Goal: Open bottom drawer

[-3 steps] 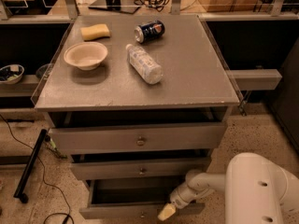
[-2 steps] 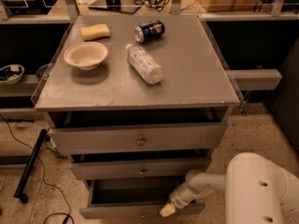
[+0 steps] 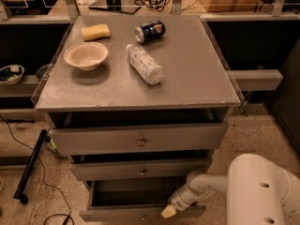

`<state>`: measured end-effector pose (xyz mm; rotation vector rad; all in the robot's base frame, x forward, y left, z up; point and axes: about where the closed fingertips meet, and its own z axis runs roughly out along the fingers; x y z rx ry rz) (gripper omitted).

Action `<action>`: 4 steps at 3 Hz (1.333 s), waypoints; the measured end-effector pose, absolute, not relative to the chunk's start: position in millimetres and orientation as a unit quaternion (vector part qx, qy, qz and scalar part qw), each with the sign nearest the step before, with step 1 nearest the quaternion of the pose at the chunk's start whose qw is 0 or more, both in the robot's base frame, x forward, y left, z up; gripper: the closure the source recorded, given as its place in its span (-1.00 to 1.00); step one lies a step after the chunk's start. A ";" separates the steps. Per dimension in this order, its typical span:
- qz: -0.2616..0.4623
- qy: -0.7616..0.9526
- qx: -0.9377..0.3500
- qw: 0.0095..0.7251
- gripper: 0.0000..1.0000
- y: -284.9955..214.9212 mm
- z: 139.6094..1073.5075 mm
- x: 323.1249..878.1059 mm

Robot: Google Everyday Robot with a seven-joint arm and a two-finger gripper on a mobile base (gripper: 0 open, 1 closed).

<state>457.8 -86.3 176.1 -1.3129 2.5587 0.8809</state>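
The bottom drawer (image 3: 117, 214) is the lowest and narrowest grey front of the cabinet, at the bottom edge of the camera view. It stands pulled out, with its dark inside (image 3: 129, 192) showing behind the front. Its small round knob (image 3: 143, 217) is just in view. My gripper (image 3: 168, 211) is at the right part of that front's top edge, on the end of my white arm (image 3: 211, 184) that reaches in from the lower right.
Above are the middle drawer (image 3: 140, 168) and the top drawer (image 3: 138, 138), both slightly out. The cabinet top (image 3: 197, 64) holds a bowl (image 3: 86, 55), a sponge (image 3: 95, 32), a lying bottle (image 3: 145, 63) and a can (image 3: 150, 31). A black pole (image 3: 30, 165) and cables lie on the floor at left.
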 end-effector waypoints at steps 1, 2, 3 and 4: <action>0.292 0.849 -0.435 0.067 1.00 -86.4 178.7 459.1; 0.300 0.847 -0.435 0.067 1.00 -87.5 180.1 458.3; 0.305 0.845 -0.433 0.067 1.00 -86.5 180.8 458.7; 0.316 0.842 -0.431 0.065 1.00 -85.4 182.0 452.6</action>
